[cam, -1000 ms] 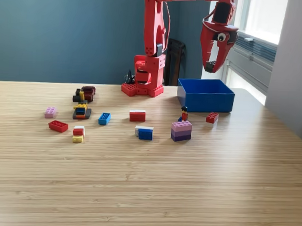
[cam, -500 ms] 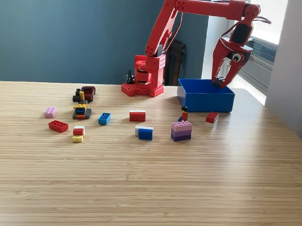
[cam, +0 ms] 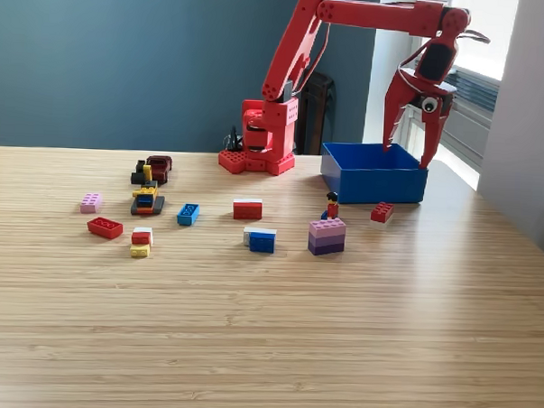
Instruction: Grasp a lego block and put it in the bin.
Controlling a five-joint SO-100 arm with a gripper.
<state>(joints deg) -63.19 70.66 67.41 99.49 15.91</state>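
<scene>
The red pincer (cam: pixel 408 147) hangs spread apart and empty over the blue bin (cam: pixel 374 183) at the far right; lego blocks like the red-and-white one (cam: pixel 247 208) look light, rigid, best pinched across flat sides

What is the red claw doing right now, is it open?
Gripper: open, jaws spread wide over the blue bin, holding nothing.

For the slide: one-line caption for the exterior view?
Red arm's gripper hangs open over the blue bin, empty, while lego blocks lie scattered across the wooden table.
</scene>
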